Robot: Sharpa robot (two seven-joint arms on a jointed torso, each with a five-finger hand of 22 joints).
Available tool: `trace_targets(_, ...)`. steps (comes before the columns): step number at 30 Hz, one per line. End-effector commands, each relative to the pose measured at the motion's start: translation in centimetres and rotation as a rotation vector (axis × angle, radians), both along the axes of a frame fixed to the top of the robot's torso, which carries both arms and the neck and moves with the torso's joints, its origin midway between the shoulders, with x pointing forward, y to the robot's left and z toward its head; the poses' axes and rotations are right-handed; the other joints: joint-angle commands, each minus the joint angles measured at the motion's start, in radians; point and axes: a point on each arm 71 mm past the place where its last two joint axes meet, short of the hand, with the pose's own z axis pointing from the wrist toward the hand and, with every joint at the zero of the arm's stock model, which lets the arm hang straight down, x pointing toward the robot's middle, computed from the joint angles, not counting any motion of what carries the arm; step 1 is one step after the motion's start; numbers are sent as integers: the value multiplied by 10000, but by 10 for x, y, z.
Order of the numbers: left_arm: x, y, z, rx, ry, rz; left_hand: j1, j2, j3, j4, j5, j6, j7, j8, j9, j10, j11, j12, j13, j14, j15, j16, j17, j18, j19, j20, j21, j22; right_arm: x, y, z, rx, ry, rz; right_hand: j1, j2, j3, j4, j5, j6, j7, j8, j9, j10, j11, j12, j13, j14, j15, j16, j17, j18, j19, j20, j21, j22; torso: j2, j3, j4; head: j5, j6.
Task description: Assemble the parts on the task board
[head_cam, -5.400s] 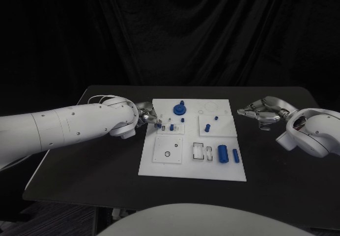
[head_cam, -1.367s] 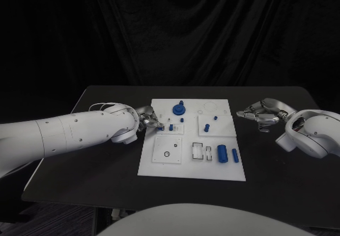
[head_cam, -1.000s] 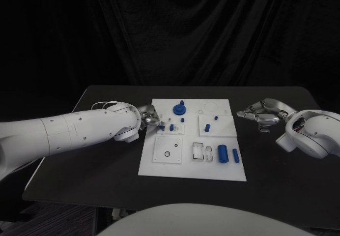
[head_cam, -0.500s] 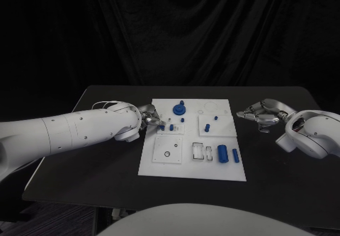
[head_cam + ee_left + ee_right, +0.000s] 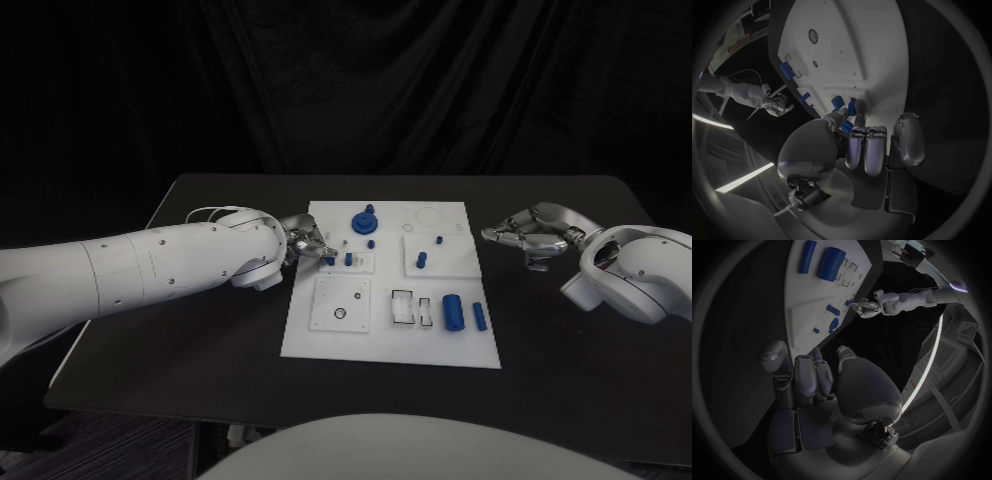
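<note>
Board: white task board (image 5: pixel 343 330) lies mid-table on the black table (image 5: pixel 216 330).
Left hand: the left hand (image 5: pixel 306 243) is at the board's left edge, pinching a small blue peg (image 5: pixel 846 128) between thumb and fingers, just beside the pegs already standing there.
Right hand: the right hand (image 5: pixel 525 232) hangs over bare table right of the board, fingers curled in, holding nothing.
Loose parts: a blue cylinder (image 5: pixel 453 311) and a blue bar (image 5: pixel 479 317) lie on the board's near right part.
</note>
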Motion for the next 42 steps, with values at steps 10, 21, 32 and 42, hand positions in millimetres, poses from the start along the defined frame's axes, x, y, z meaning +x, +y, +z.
trace_targets(10,-4,2,-4,128,343,-68,7,1,-64,-26,63,-64,-37,-69,-10,1040,10,36,2632,1040,-23,26,2634,71,-10,10,-64,426,-1,-1,-3,-128,235,-26,111,-21,-64,12,35,67,-24,5,-18,-83,20,-35,33,-44,9,-67,-20,177,-51,6,-90,107,1,-5,13,24,2)
trace_targets(21,-2,2,-4,117,320,-90,-351,3,-735,578,-478,-428,160,-370,-246,1040,174,36,2632,1040,105,26,2634,92,-91,115,-209,376,-2,-1,-4,-153,298,-27,111,-21,-64,12,35,67,-24,5,-18,-83,20,-35,33,-44,9,-67,-20,177,-51,6,-90,107,0,-4,9,43,2)
trace_targets(32,-2,1,-5,155,419,-163,-982,-38,-2373,1803,-1300,-495,273,-584,-644,1040,287,36,2632,1040,210,26,2634,114,-112,230,-316,402,-2,-1,-4,-177,333,-1,132,-18,-76,11,44,63,-23,1,-24,-94,22,-43,21,-50,10,-80,-32,180,-57,7,-121,96,-2,1,2,55,2)
trace_targets(42,-2,4,-6,251,521,-116,-912,182,-2832,2139,-1278,-337,239,-495,-694,1040,270,36,2632,1040,206,26,2634,127,-127,234,-376,407,-2,-1,-4,-198,359,1,143,-16,-79,9,56,63,-23,0,-26,-100,22,-47,14,-53,10,-87,-38,181,-57,7,-130,93,-3,4,4,57,2)
